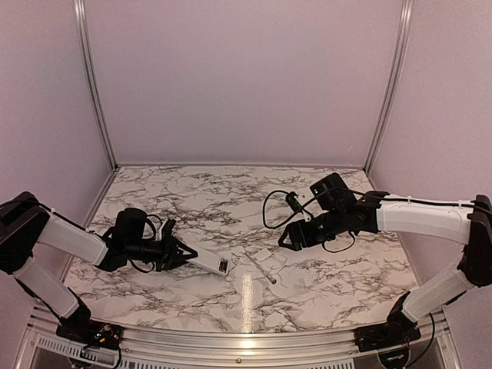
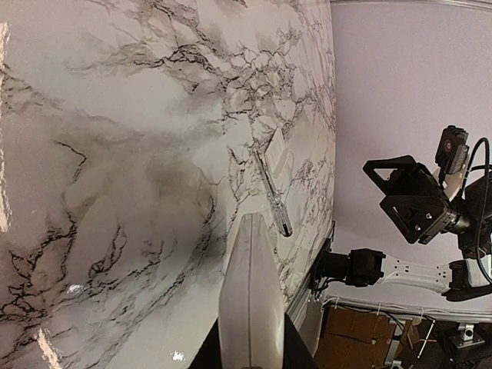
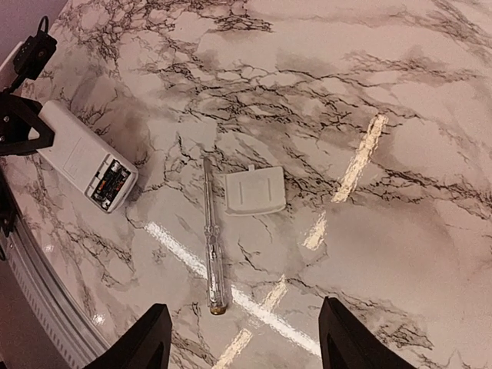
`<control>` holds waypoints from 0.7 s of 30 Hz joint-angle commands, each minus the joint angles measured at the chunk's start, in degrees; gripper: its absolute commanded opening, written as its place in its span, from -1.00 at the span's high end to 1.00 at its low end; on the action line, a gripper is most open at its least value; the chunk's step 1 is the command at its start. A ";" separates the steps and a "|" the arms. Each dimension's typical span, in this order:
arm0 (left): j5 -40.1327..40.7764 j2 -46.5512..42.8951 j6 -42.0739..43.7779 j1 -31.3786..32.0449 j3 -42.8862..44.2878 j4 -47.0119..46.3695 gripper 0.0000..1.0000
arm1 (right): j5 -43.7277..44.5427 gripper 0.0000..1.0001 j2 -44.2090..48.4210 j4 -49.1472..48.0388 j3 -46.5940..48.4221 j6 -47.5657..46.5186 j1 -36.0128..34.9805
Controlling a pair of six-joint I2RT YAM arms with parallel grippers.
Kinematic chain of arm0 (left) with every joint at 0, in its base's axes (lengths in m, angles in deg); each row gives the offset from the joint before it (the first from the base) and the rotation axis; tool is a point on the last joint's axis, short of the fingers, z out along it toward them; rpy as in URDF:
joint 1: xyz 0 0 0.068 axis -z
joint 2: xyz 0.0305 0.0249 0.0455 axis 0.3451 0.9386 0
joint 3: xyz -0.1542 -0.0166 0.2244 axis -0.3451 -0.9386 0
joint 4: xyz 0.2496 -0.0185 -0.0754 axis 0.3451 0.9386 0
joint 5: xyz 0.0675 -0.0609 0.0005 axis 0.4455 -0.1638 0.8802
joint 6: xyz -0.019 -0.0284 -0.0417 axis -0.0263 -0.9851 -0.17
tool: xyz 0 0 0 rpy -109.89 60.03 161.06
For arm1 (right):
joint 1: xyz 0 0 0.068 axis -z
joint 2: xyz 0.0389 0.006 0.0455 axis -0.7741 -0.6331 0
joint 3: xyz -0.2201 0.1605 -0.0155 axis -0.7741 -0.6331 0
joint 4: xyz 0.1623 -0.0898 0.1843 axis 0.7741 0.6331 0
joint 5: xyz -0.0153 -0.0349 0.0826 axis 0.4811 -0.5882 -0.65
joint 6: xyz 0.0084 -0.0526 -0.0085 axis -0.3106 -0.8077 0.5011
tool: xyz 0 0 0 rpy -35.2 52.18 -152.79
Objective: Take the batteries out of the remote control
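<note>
From above, the left gripper (image 1: 187, 254) is clamping one end of the remote control (image 1: 209, 263), left of the table's (image 1: 231, 192) middle and toward its near edge. I cannot tell whether the remote control is resting on the marble or is slightly lifted. Its dark open end is pointing toward the centre. A small white cover (image 1: 261, 254) is lying just right of it, and a thin pale rod (image 1: 261, 269) is slanting beside the cover toward the near edge. The right gripper (image 1: 286, 241) is hanging right of the cover, jaws apart and holding nothing.

In the left wrist view, the remote control (image 2: 251, 307) is showing edge-on, with dark fingers (image 2: 296, 355) pressing on both its sides. The rod (image 2: 273, 192) is lying beyond it.

In the right wrist view, that gripper's fingers (image 3: 146, 338) are standing wide over bare marble. The batteries (image 3: 112, 184) are sitting side by side in the remote control's (image 3: 77, 150) open compartment, at the end facing the rod (image 3: 212, 238). The cover (image 3: 255, 191) is lying just beside the rod's other side.
</note>
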State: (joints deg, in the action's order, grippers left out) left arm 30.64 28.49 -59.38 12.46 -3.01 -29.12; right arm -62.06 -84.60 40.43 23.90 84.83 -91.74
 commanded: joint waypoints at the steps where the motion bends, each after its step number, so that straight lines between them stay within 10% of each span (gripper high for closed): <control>1: 0.21 3.77 -0.24 0.49 -2.89 -8.18 1.00 | 1.63 -0.29 2.14 -1.62 -1.88 0.21 -0.04; 21: 2.33 14.30 6.45 0.49 -8.83 -13.45 1.00 | 7.91 -0.28 10.88 -13.86 -15.49 3.06 -4.15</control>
State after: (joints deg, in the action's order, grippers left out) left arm 29.14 40.08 -57.48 12.76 -8.67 -49.01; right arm -58.17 -74.70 29.13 8.68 87.50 -94.05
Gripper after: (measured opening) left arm 0.185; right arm 0.645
